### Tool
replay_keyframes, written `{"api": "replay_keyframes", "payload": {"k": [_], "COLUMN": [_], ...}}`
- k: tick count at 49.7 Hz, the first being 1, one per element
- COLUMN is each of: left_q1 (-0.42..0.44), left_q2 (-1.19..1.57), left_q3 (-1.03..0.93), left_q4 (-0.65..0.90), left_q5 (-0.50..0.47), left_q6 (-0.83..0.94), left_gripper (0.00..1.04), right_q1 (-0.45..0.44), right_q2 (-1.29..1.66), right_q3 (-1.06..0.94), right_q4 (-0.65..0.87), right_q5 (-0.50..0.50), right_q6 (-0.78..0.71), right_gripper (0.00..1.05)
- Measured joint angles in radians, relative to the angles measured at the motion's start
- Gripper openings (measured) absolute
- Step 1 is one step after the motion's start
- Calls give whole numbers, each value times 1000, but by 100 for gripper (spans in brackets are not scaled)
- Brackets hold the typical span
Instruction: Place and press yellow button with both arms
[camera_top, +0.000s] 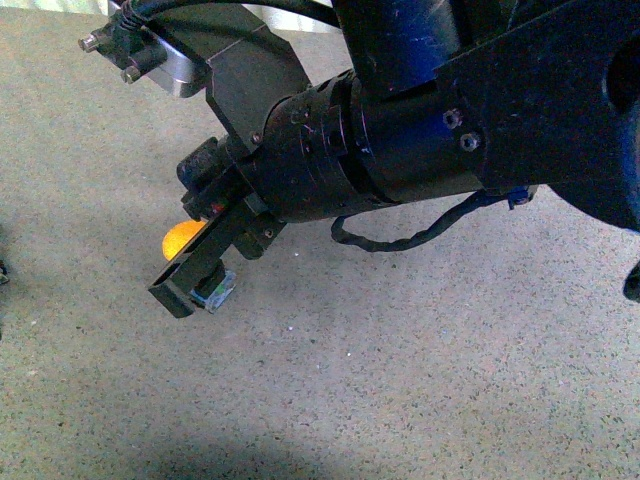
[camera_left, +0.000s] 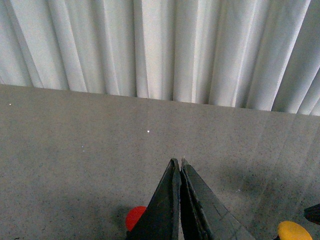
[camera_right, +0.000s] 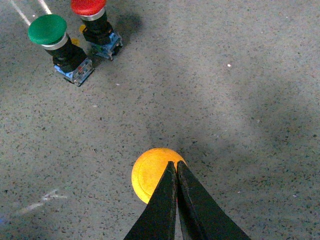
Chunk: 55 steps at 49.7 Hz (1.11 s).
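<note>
The yellow button stands on the grey speckled table. In the right wrist view its orange-yellow cap (camera_right: 149, 174) lies directly under my shut right gripper (camera_right: 175, 164), whose tips overlap the cap's edge. In the front view the right gripper (camera_top: 176, 292) reaches down at the left, with the cap (camera_top: 182, 238) behind its fingers and the blue-grey base (camera_top: 216, 290) beside the tip. I cannot tell whether the tips touch the cap. My left gripper (camera_left: 178, 162) is shut and empty above the table; the yellow cap (camera_left: 294, 231) shows at the frame's lower corner.
A green button (camera_right: 47, 30) and a red button (camera_right: 89, 7) stand side by side on blue-grey bases beyond the yellow one. The red cap (camera_left: 135, 218) also shows beside the left jaws. A white pleated curtain (camera_left: 160, 47) borders the table. The right arm (camera_top: 420, 130) fills the front view's top.
</note>
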Motion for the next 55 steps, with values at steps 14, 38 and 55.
{"api": "replay_keyframes", "payload": {"k": [14,38,55], "left_q1": [0,1,1], "left_q2": [-126,-201,-201], "left_q3": [0,0,0], "left_q4": [-158,-219,-219], "left_q5": [2,0,0], "left_q6": [0,0,0], "left_gripper": [1,1,1], "right_q1": [7,14,-6], "right_q2": [27,65,43], "right_q3": [17,33,26], "right_q4": [-29,-69,-37], "right_q5": [8,23,11], "right_q6": [0,3,66], "right_gripper": [1,1,1]}}
